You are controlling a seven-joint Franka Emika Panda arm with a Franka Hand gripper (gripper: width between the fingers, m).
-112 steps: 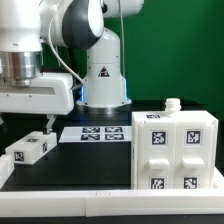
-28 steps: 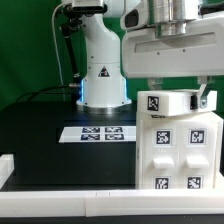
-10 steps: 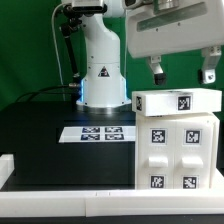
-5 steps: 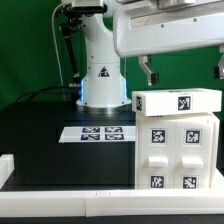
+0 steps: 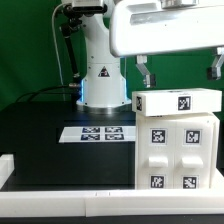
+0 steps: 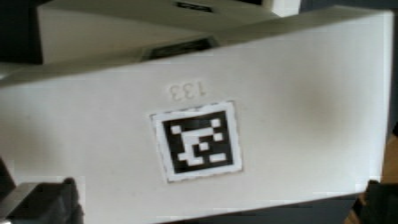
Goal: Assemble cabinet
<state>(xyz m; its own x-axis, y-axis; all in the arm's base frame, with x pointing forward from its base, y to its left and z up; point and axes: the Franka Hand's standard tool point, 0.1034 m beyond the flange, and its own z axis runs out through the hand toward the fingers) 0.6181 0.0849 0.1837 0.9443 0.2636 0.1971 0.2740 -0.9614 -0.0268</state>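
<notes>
Two fingers of the gripper (image 5: 178, 76) stand spread wide and empty above the cabinet (image 5: 175, 150), which sits at the exterior view's right, just beside the marker board (image 5: 97, 133). Its top panel (image 5: 165, 101) lies flat across the body, though askew to the walls, so it likely needs no holding. A few seconds back the jaws clamped that panel; now they have let go and lifted clear

Claw (image 5: 178, 80) wide open, empty, aloft.
</notes>
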